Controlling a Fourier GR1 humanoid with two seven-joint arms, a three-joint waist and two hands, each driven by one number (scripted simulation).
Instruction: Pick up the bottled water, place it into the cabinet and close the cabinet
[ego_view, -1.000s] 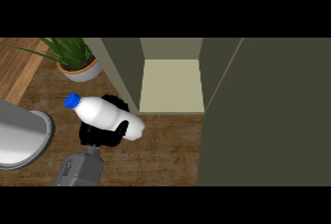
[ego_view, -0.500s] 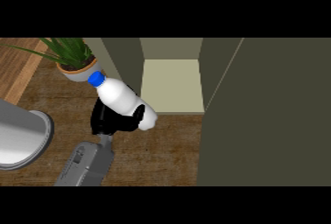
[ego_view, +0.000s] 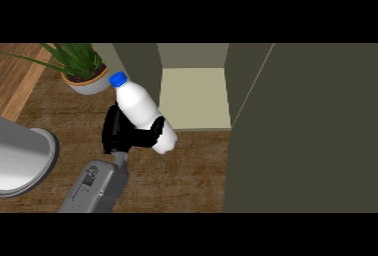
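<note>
White plastic: the bottled water (ego_view: 142, 111) was white with a blue cap, tilted, its cap toward 11 o'clock and its base toward 5 o'clock.
Hand: the left hand (ego_view: 125, 132) was black, its fingers curled round the lower half of the bottle, gripping it; it came in on a grey forearm (ego_view: 97, 185) from 7 o'clock.
Right hand: did not show in the head view.
Bottle's place: held up over the wooden counter (ego_view: 184, 170), just to the 9 o'clock side of the cabinet's opening, with the cap near the plant pot.
Cabinet: the cabinet (ego_view: 193, 97) stood at 12 o'clock, open, showing a pale shelf floor inside; the bottle was still outside it.
Door: a dark olive cabinet door (ego_view: 303, 130) filled the 3 o'clock side of the view, swung open, its edge running down beside the shelf.
Plant: a green potted plant (ego_view: 80, 70) in a grey pot stood at 10 o'clock, just beside the bottle's cap.
Grey metal: a round grey pot (ego_view: 18, 157) lay at 8 o'clock, cut off by the view's edge, apart from the forearm.
</note>
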